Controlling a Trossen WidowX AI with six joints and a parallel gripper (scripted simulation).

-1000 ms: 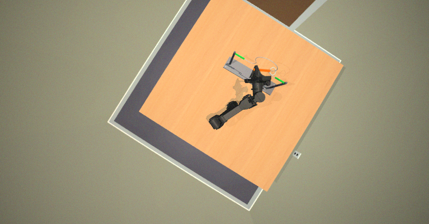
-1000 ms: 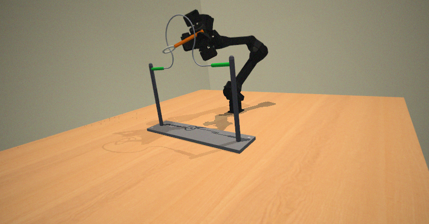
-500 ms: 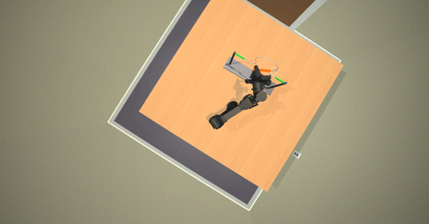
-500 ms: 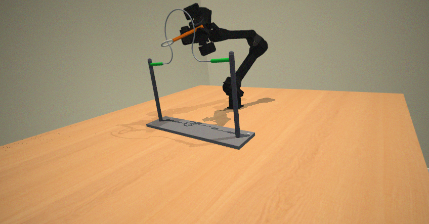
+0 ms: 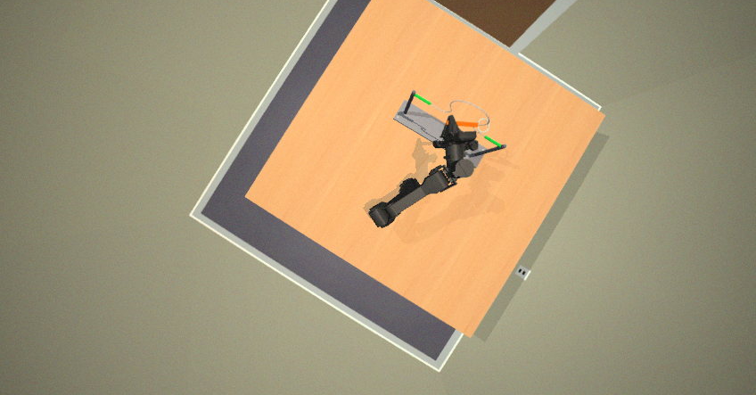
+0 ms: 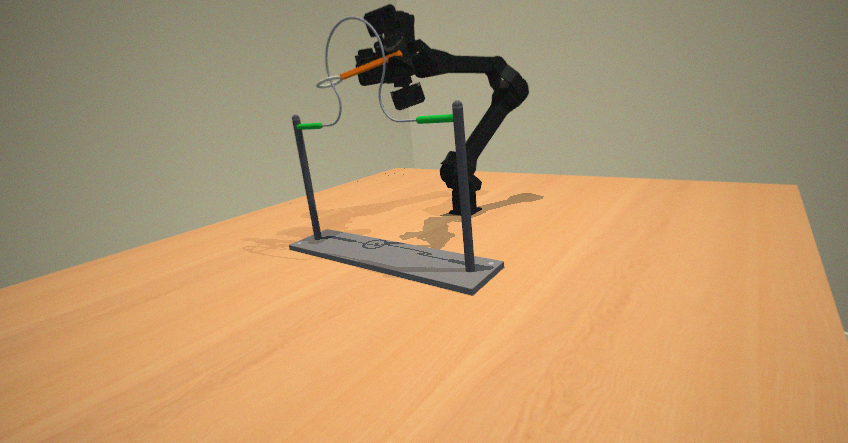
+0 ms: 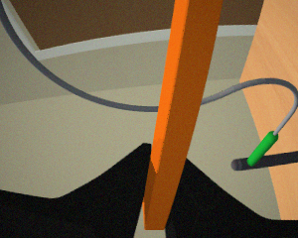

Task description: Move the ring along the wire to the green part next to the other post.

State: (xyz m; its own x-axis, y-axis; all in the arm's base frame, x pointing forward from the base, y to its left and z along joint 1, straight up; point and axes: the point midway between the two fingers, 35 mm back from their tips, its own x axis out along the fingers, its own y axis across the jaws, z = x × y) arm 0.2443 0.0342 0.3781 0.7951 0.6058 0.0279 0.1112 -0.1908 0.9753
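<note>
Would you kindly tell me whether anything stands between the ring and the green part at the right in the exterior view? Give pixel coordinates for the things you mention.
No separate obstacle is visible, but the ring [image 5: 483, 131] [image 6: 317, 84] must follow the thin grey wire [image 5: 464, 102] [image 6: 351, 18] [image 7: 114, 105] over its tall loop to that green part [image 5: 423, 99] [image 6: 435, 118] [image 7: 262, 149] without touching the grey.

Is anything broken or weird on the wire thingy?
No, nothing looks broken. The posts stand up, and the grey wire is curvy but whole. The ring is up on the wire, and the gripper holds its orange handle.
</note>
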